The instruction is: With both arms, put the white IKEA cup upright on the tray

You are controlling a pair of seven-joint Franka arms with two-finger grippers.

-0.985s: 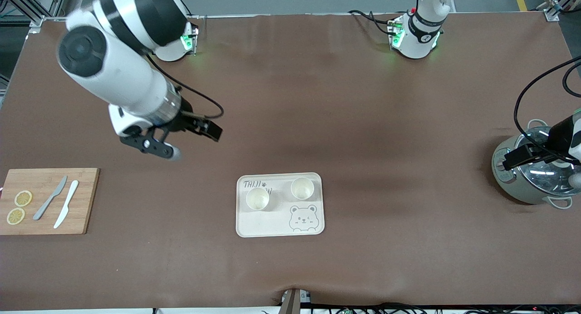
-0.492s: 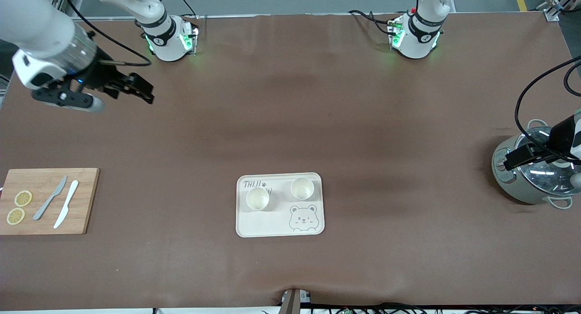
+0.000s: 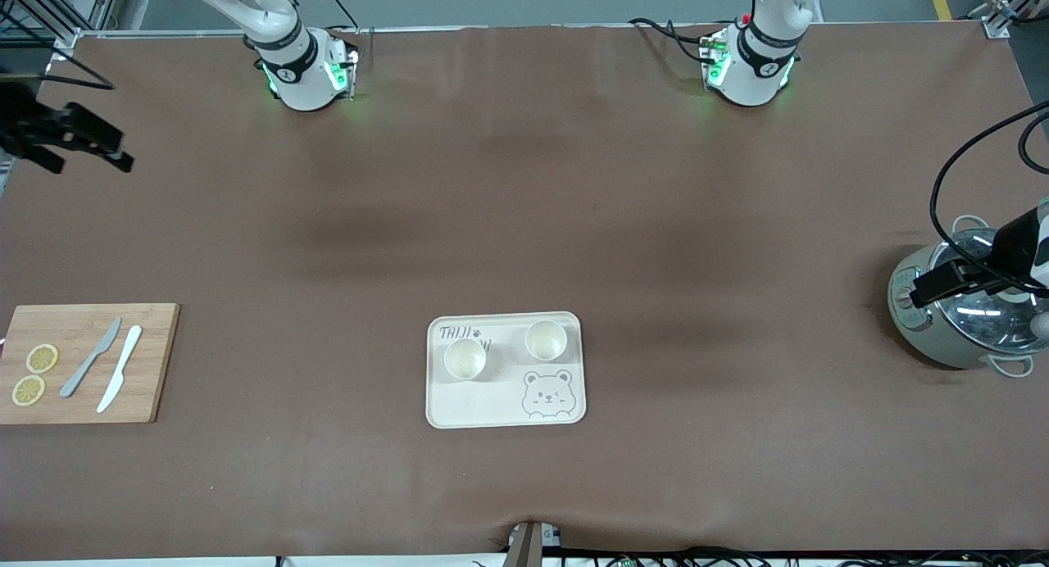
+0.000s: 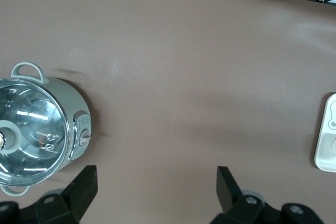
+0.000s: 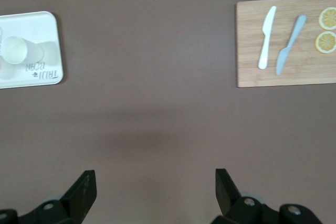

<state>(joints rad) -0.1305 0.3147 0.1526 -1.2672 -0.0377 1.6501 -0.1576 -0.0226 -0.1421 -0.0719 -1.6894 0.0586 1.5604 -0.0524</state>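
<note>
The cream tray [image 3: 459,407] with its bear drawing lies near the table's middle. Two white cups stand upright on it. One cup [image 3: 465,359] is toward the right arm's end. The other cup [image 3: 546,340] is toward the left arm's end and slightly farther from the front camera. My right gripper [image 3: 80,153] hangs open and empty over the table's edge at the right arm's end. In its wrist view that gripper [image 5: 155,184] is well apart from the tray [image 5: 50,69] and a cup [image 5: 16,50]. My left gripper [image 3: 975,309] waits open and empty above the pot.
A grey pot [image 3: 955,321] with a glass lid stands at the left arm's end, also in the left wrist view as the pot [image 4: 37,124]. A wooden cutting board [image 3: 152,362] holds two knives and two lemon slices at the right arm's end.
My right arm has swung away from the table's middle to the table's edge at its own end, gripper still open. The left arm, tray and cups have not moved.
</note>
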